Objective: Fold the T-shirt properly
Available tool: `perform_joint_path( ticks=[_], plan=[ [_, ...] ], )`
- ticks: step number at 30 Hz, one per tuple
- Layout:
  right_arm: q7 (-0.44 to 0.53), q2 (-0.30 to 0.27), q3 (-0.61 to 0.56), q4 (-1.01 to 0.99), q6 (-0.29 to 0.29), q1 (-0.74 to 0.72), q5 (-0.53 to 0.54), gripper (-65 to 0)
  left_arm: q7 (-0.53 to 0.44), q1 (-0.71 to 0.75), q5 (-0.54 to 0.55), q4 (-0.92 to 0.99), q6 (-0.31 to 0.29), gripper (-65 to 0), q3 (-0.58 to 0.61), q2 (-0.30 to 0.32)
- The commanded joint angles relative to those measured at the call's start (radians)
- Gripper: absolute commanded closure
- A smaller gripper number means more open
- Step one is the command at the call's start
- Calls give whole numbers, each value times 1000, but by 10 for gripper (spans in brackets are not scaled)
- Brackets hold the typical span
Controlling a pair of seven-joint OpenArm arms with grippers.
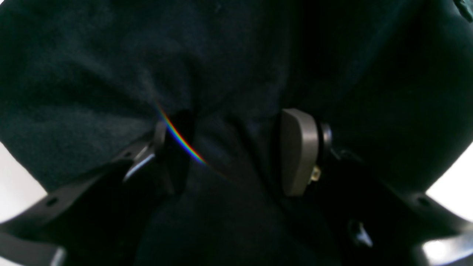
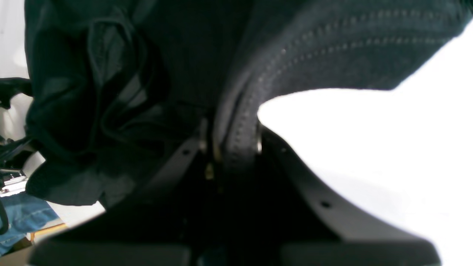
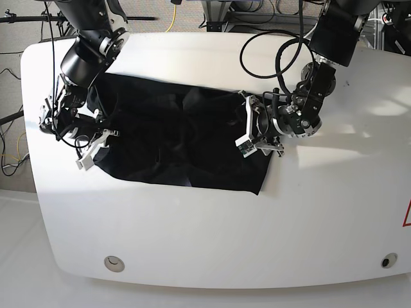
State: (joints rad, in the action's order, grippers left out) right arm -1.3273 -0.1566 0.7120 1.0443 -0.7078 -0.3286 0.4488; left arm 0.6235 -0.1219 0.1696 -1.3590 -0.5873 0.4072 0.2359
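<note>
The near part of the white table (image 3: 212, 244) lies bare toward six o'clock, with a small round fitting (image 3: 114, 262) at about seven o'clock and another (image 3: 386, 261) at five o'clock. Past that bare stretch the T-shirt (image 3: 173, 138) lies spread and rumpled across the middle of the table, its near hem running from eight o'clock down to a corner just right of centre.

At nine o'clock of the shirt the right gripper (image 3: 96, 142) sits at the garment's left edge. In the right wrist view its jaws are clenched on a thick stitched hem of the T-shirt (image 2: 236, 140), the seam curving up and away to one o'clock while loose folds bunch at ten o'clock.

At three o'clock of the shirt the left gripper (image 3: 247, 133) rests over the garment's right edge. In the left wrist view its jaws stand apart, one grey pad (image 1: 297, 151) at three o'clock and the other finger (image 1: 160, 136) at nine o'clock, with a ridge of black cloth (image 1: 221, 147) lying between them, not pinched.

Farther back, black cables (image 3: 270, 54) loop above the left arm toward one o'clock, and a yellow cord (image 3: 172, 16) shows at twelve o'clock beyond the far table edge
</note>
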Motion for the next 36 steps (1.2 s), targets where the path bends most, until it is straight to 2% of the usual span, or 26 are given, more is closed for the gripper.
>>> perform_joint_path(
  ticks=[1,11,18,21,28,36],
  plan=[
    [-69,1,-7,-9,10,-5,-124,0,157,20,-98,36,20,-343,6,10],
    [-69,58,-15,-9,10,-37,-124,0,157,20,-98,36,20,-343,5,10],
    [-69,85,-87,18,10,-54,-104,0,157,20,-97,36,20,-343,5,10],
    [-69,85,-114,67,10,-48,-40,0,157,20,-97,36,20,-343,5,10],
    [-69,76,-168,184,10,-8,183,0,157,20,-97,36,20,-343,5,10],
    [-69,36,-203,285,10,16,394,0,157,20,-97,36,20,-343,8,10]
  ],
)
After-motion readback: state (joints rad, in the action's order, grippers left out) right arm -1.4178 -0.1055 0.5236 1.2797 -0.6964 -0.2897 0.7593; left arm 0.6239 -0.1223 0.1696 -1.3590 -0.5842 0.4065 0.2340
